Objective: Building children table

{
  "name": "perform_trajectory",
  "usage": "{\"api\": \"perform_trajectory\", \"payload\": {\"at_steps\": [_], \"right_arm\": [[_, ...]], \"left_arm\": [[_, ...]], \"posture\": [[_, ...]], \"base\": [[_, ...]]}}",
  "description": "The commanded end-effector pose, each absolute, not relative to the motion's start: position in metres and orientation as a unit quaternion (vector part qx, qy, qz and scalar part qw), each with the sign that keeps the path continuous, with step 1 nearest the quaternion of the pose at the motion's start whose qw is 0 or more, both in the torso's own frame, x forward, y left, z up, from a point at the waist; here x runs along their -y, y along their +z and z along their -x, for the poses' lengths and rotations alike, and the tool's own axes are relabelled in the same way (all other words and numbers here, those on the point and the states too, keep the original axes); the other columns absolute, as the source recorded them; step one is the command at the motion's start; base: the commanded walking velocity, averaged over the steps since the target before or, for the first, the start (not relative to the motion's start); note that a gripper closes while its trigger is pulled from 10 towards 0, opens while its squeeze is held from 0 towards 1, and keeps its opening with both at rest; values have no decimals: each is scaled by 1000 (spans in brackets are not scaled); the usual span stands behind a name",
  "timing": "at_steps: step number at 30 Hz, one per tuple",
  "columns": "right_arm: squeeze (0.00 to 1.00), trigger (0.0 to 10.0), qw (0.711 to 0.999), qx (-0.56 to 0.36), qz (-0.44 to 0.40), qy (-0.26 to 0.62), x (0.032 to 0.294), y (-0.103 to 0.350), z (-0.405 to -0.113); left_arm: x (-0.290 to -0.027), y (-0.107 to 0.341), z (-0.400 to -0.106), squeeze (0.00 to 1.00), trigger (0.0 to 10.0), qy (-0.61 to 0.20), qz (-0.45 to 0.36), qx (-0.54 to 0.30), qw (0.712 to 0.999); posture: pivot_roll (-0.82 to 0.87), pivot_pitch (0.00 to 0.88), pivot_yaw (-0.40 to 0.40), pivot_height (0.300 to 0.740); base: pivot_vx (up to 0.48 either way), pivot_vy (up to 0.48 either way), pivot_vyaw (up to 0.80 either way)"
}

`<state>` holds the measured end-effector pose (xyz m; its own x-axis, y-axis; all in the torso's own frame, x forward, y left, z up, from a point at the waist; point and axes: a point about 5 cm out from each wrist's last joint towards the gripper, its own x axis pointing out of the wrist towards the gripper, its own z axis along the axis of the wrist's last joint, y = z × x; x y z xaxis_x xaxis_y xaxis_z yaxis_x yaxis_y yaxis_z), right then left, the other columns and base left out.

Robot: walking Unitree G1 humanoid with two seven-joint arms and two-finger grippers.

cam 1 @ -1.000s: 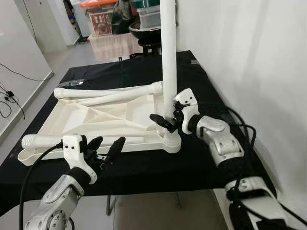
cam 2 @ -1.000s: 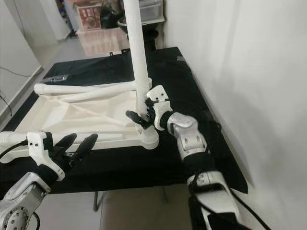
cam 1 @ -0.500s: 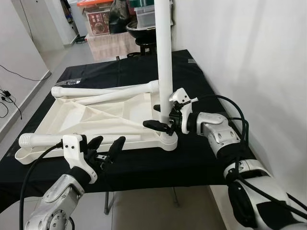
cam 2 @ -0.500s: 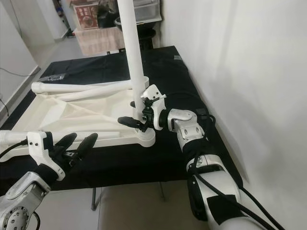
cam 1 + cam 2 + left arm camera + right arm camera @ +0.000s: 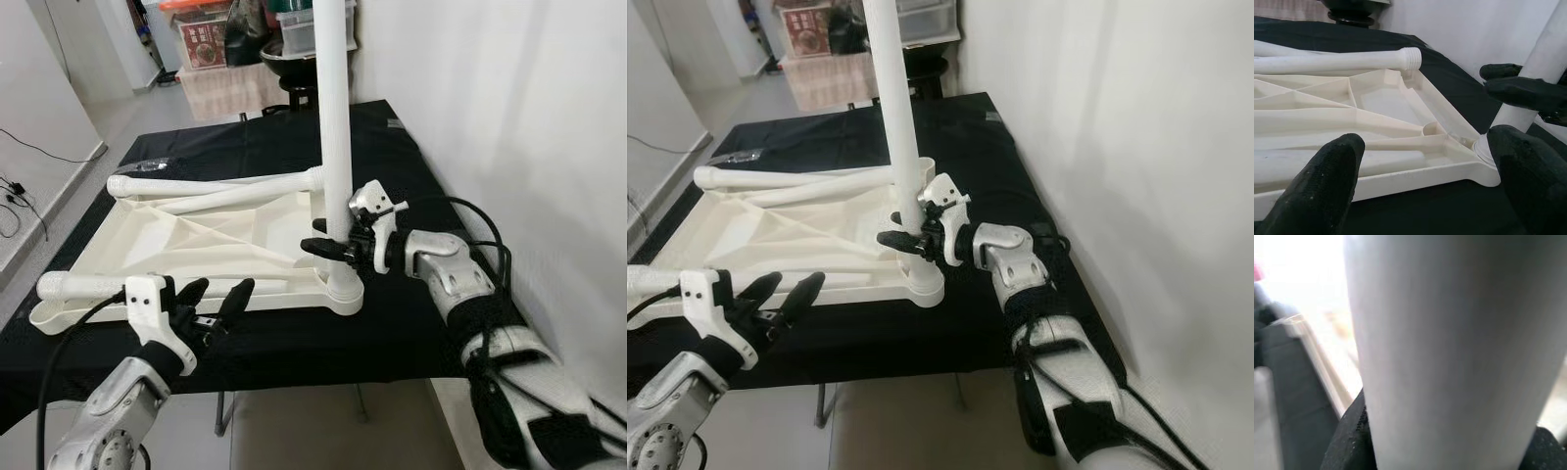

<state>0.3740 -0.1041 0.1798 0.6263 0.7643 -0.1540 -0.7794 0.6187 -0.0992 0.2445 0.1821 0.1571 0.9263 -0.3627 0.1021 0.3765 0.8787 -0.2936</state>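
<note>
An upside-down white tabletop (image 5: 196, 245) lies on a black-covered table (image 5: 392, 333). One white leg (image 5: 336, 147) stands upright in the tabletop's near right corner socket (image 5: 343, 291). My right gripper (image 5: 330, 246) is shut on this upright leg just above the socket, and the leg looms close in the right wrist view (image 5: 1449, 347). Two loose legs (image 5: 230, 192) lie across the far side of the tabletop, and a third (image 5: 78, 286) rests along its near left edge. My left gripper (image 5: 216, 299) hovers open at the tabletop's front edge, holding nothing, with its fingers (image 5: 1327, 186) spread.
A white wall (image 5: 509, 117) runs close along the table's right side. Storage boxes (image 5: 206, 44) and a black pot (image 5: 289, 59) stand beyond the far end. A small clear packet (image 5: 147, 167) lies on the far left of the cloth. Cables (image 5: 20, 196) trail on the floor at left.
My right gripper's fingers have swung from pointing left and away to pointing more squarely left while staying on the upright leg. The left gripper has held its place.
</note>
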Motion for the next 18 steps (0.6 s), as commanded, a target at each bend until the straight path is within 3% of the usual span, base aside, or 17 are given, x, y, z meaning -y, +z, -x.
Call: {"api": "perform_trajectory", "payload": {"at_steps": [1,2,3,6,11,12,14,15,18], "right_arm": [[0,0,940,-117,69,312,91,149,-357],[0,0,963,-131,39,232,88,141,-343],[0,0,969,-117,50,211,83,141,-334],[0,0,968,-100,65,219,78,143,-330],[0,0,966,-82,95,228,90,154,-366],[0,10000,967,-81,91,225,92,159,-374],[0,10000,967,-82,88,225,92,161,-377],[957,10000,965,-78,83,236,91,165,-378],[1000,10000,952,-61,73,290,90,172,-381]], "left_arm": [[-187,159,-243,0,10000,-188,150,19,970],[-188,159,-243,0,10000,-189,150,18,970],[-188,159,-244,0,10000,-191,148,16,970],[-187,158,-244,0,10000,-193,148,15,970],[-184,159,-247,0,10000,-195,152,18,969],[-185,159,-247,0,10000,-191,152,21,970],[-185,159,-247,0,10000,-187,153,22,970],[-185,159,-247,0,10000,-186,152,22,970],[-185,159,-247,0,10000,-190,152,20,970]], "posture": [[-45,84,109,740],[-44,85,112,740],[-41,77,118,740],[-41,77,118,740],[-55,60,113,740],[-46,60,111,740],[-46,60,111,740],[-46,58,112,740],[-47,58,112,740]], "base": [[0,0,0],[0,0,0],[0,0,0],[0,0,0],[0,0,0],[0,0,0],[0,0,0],[0,0,0],[0,0,0]]}}
